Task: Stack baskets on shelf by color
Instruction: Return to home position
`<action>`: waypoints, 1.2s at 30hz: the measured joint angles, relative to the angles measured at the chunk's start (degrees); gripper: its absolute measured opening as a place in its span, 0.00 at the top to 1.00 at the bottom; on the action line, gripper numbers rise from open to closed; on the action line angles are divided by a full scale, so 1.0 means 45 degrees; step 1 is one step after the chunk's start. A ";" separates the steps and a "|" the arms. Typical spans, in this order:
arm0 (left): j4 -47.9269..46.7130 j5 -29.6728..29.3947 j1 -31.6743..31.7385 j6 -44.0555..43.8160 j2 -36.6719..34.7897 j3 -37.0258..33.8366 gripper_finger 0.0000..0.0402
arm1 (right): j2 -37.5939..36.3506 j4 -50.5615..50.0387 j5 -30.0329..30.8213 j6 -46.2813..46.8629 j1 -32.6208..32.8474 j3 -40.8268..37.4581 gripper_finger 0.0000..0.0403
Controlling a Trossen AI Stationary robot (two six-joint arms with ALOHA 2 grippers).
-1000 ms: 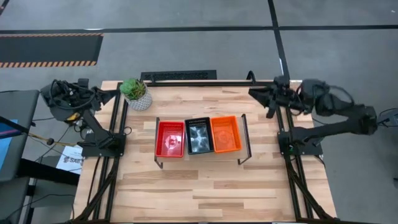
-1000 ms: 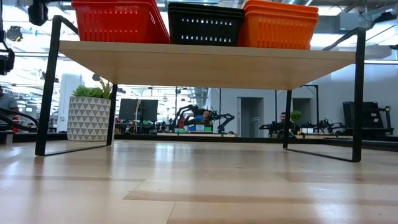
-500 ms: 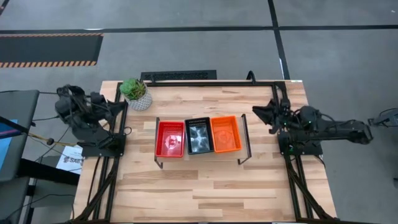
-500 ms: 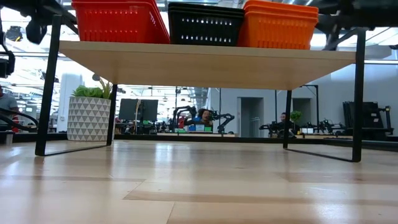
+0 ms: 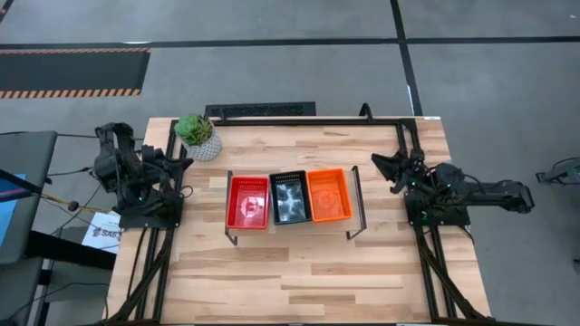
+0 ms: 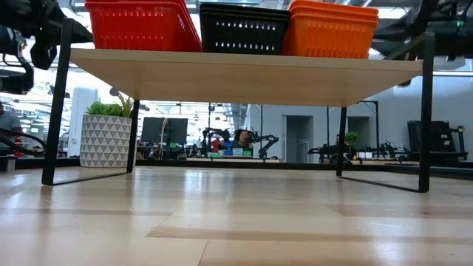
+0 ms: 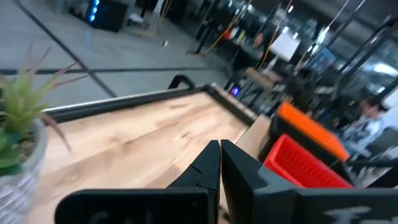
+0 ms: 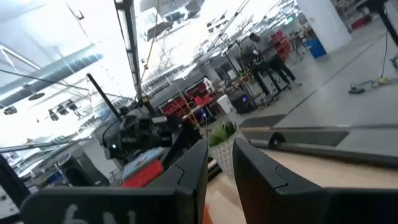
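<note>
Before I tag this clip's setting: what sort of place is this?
Probably a robotics lab or workshop: more robot arms beyond the table, hazard tape on the concrete floor, exposed ducts overhead.

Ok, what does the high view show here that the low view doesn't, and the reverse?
High only: the baskets' insides, and where the left gripper and right gripper sit, at the table's side edges. Low only: the shelf's underside, the orange stack's nested rims, a person in the room behind. Both: red, black and orange baskets side by side on the shelf, and the plant.
</note>
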 joint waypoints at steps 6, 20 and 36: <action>0.0026 -0.1699 -0.0954 -0.2336 0.0000 -0.1644 1.00 | 0.0004 0.1304 -0.0013 -0.0007 0.0363 -0.1259 0.76; 0.2319 -0.2086 -0.2059 -0.3390 0.0131 -0.4853 1.00 | -0.0004 0.0458 -0.0035 -0.1273 0.0565 -0.1264 0.76; 0.4256 -0.0827 -0.2426 -0.3102 0.0121 -0.4661 1.00 | 0.0058 -0.2903 -0.0044 -0.1297 0.0550 -0.1274 0.76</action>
